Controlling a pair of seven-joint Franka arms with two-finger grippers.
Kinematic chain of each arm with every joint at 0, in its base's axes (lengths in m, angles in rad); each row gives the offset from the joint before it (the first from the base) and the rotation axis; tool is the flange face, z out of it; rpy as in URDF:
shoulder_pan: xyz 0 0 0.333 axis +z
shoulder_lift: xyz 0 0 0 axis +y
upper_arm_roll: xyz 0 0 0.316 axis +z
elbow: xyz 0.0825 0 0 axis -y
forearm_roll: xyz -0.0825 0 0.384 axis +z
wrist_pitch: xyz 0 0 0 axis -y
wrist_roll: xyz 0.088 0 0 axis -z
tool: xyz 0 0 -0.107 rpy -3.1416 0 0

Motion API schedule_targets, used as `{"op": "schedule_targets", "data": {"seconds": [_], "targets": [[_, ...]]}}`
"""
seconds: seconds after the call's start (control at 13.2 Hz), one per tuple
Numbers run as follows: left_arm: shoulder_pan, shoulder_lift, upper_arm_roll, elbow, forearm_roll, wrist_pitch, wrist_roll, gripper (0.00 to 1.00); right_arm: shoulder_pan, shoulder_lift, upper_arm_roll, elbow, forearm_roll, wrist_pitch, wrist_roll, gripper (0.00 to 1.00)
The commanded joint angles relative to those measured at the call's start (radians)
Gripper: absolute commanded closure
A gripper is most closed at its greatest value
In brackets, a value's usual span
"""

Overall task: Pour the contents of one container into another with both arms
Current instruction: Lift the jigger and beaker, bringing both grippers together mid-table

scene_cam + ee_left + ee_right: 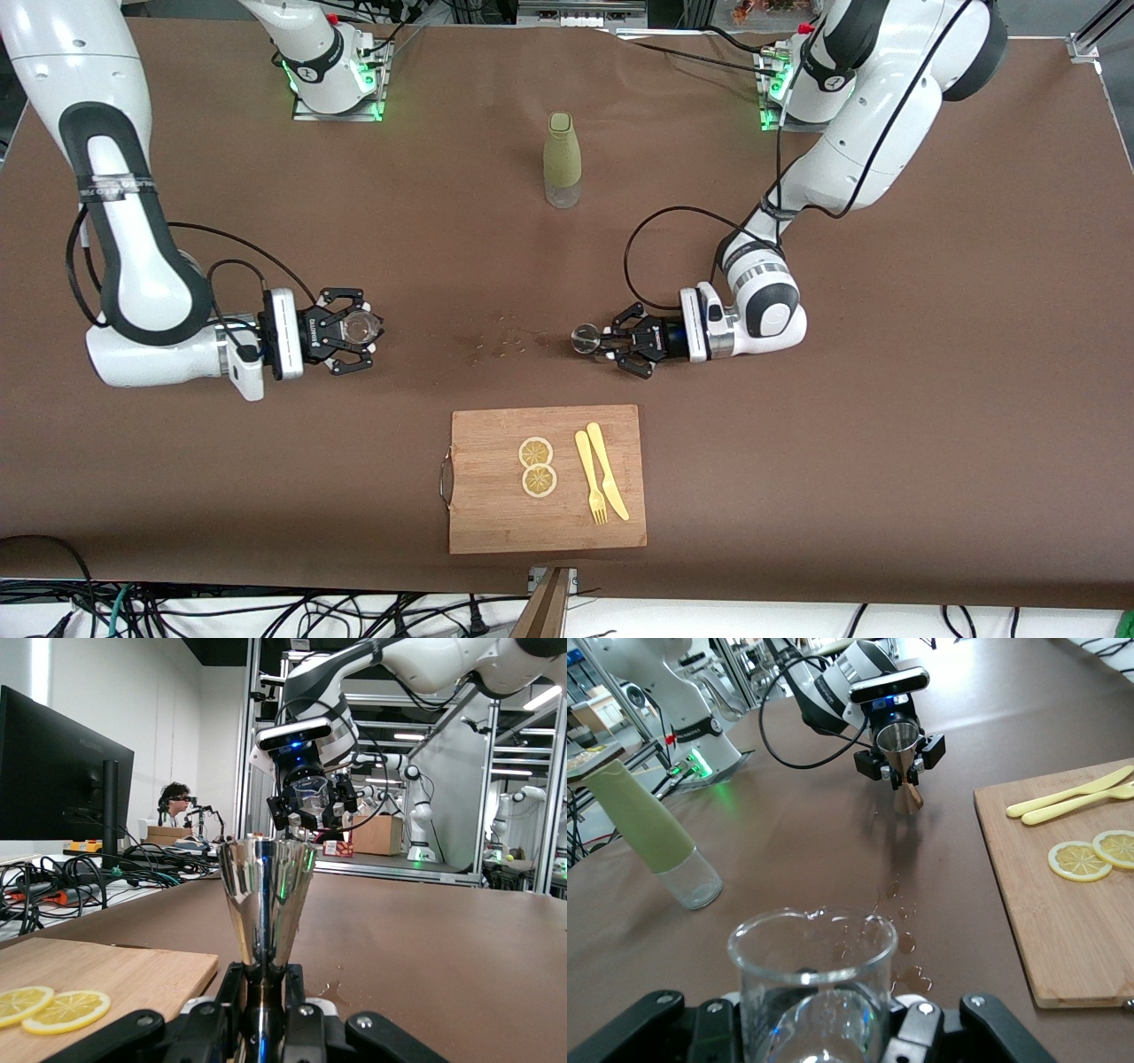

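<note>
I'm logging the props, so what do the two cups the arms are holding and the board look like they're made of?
Jigger in the left end effector: polished metal, likely steel, with mirror reflections. Beaker in the right end effector: clear glass or plastic; the table shows through. Cutting board: pale wood, maybe bamboo, with visible grain.

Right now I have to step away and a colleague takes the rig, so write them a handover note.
Left gripper: shut on the metal jigger, upright, just above the table.
Right gripper: shut on the glass beaker, upright, toward the right arm's end of the table.
Between them lie spill marks on the brown table.
Done: both containers are gripped. Whether a pour has happened I cannot tell.
Left: bring the beaker over the jigger and tip it.
The green bottle and the cutting board with lemon slices stand apart.
</note>
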Motion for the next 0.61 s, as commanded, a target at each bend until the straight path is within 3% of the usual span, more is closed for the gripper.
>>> {"op": "schedule_targets", "data": {"seconds": [0.0,0.3,0.53], "targets": [[-0.049,0.021,-0.007,0.017,-0.079,0.034,0.065,1.0,0.096,-0.046,-0.065,-0.036,-0.008,0.031,0.077,0.82],[-0.123,0.114,-0.005,0.133,-0.156,0.042,0.066,1.0,0.149,-0.058,-0.065,-0.032,0.008,0.101,0.172,0.82],[-0.135,0.12,-0.005,0.161,-0.175,0.08,0.094,1.0,0.182,-0.059,-0.064,-0.028,0.008,0.141,0.246,0.82]]}}
